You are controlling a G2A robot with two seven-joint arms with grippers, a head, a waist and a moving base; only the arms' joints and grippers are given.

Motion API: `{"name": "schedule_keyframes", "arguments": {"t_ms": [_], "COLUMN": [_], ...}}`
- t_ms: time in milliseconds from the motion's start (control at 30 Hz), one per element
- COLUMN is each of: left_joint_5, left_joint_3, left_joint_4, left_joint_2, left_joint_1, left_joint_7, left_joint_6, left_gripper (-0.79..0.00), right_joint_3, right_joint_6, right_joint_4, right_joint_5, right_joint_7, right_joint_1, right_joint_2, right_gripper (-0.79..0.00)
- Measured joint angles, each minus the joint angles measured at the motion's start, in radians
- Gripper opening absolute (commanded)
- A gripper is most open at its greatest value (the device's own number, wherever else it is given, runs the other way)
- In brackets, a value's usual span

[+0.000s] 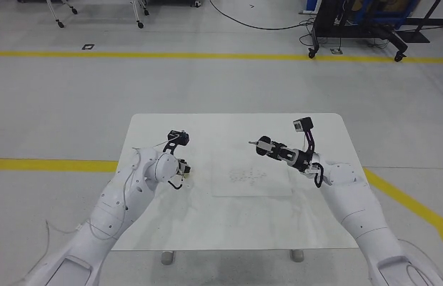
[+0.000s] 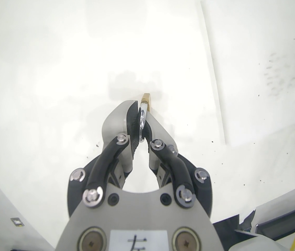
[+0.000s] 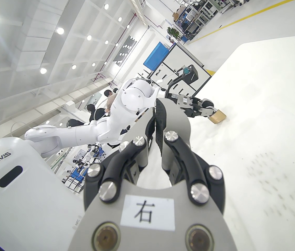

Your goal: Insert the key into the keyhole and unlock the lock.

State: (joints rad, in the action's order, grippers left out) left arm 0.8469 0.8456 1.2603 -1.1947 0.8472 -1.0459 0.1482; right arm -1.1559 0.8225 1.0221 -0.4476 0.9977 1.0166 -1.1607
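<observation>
Pinching lock [image 2: 146, 101] by shackle [image 2: 142, 114] in left fingers [image 2: 116, 124], key [image 1: 251, 143] in right fingers [image 3: 175, 124], well apart; risk of missing keyhole through lock pivoting on shackle.

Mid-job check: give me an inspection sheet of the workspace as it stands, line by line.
Surface: white table with a thin white sheet at its middle.
Job's things: brass padlock held by its shackle, low at the table, contact unclear; key shows as a thin tip beyond the right fingers, too small to confirm.
Clutter: faint dark marks on the sheet.
Grippers: left gripper shut on the padlock's shackle; right gripper shut, raised over the table, pointed toward the padlock.
Cables: black cable on the far floor.
Surroundings: yellow floor lines; wheeled stand beyond.
</observation>
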Motion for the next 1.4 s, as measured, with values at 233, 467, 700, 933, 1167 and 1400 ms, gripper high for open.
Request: {"name": "schedule_keyframes", "arguments": {"t_ms": [233, 467, 700, 933, 1167, 1400], "left_joint_5": [-0.303, -0.698, -0.700, -1.061, -1.292, -1.372], "left_joint_3": [0.188, 0.366, 0.363, 0.310, 0.206, 0.153], "left_joint_4": [0.082, 0.034, 0.036, -0.135, -0.360, -0.388], "left_joint_2": [0.026, 0.064, 0.064, 0.036, -0.008, -0.018], "left_joint_1": [0.091, 0.144, 0.145, 0.039, -0.065, -0.104], "left_joint_7": [0.224, 0.064, 0.065, -0.076, -0.243, -0.277], "left_joint_6": [-0.291, -0.679, -0.675, -0.625, -0.678, -0.645], "left_gripper": [-0.785, -0.785, -0.785, -0.785, -0.785, -0.785], "right_joint_3": [0.000, 0.000, 0.000, 0.054, 0.178, 0.270], "right_joint_6": [0.000, 0.000, 0.000, -0.092, -0.085, -0.029], "right_joint_4": [0.000, 0.000, 0.000, -0.015, -0.121, -0.203], "right_joint_5": [0.000, 0.000, 0.000, -0.033, -0.110, -0.167], "right_joint_7": [0.000, 0.000, 0.000, -0.111, -0.139, -0.155], "right_joint_1": [0.000, 0.000, 0.000, -0.017, -0.114, -0.209], "right_joint_2": [0.000, 0.000, 0.000, -0.026, -0.090, -0.154], "right_gripper": [-0.785, -0.785, -0.785, -0.785, -0.785, -0.785]}}
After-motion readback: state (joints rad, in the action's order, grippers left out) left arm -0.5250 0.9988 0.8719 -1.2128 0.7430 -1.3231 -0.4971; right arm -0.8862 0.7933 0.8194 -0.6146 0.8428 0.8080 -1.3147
